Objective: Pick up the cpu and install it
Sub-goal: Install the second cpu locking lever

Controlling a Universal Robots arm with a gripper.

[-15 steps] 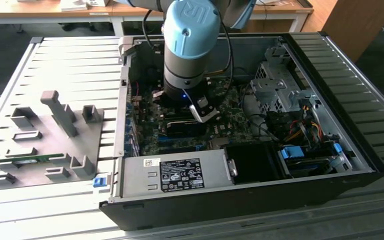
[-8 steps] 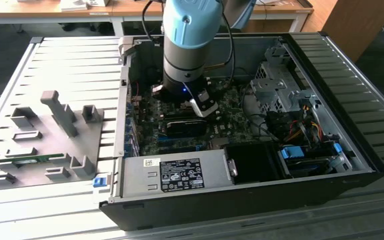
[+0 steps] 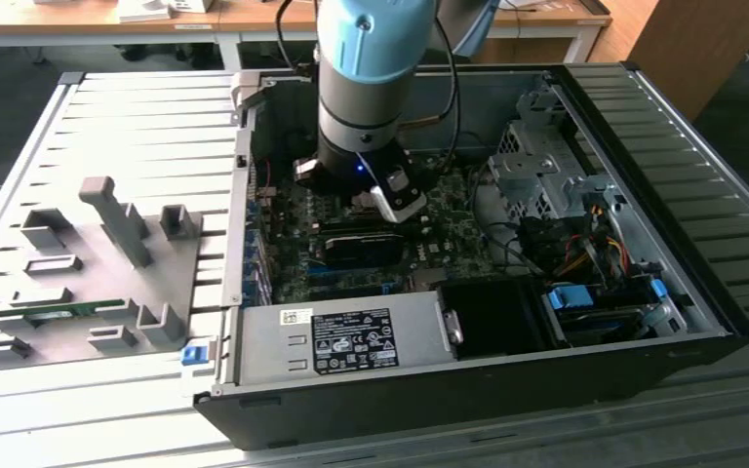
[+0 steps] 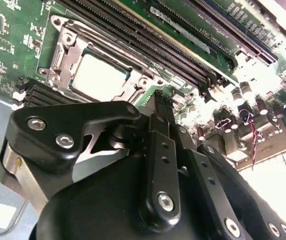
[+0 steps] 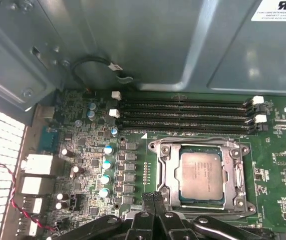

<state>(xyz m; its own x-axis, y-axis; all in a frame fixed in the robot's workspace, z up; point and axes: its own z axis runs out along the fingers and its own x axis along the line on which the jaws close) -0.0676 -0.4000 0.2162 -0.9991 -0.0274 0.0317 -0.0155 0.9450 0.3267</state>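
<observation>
**CPU seated in socket, claw closed beside it**

I see the cpu (image 5: 200,176) lying flat inside the metal-framed socket (image 5: 163,172) on the motherboard (image 5: 87,150), beside the memory slots (image 5: 183,114). My claw (image 5: 154,199) hangs just beside the socket frame, fingers pressed together and holding nothing. In the exterior view the arm (image 3: 368,88) reaches down into the open computer case (image 3: 635,146); the socket there looks partly hidden, I think.

Exterior view high, far — both wrist views near the motherboard (image 5: 132,165).
</observation>
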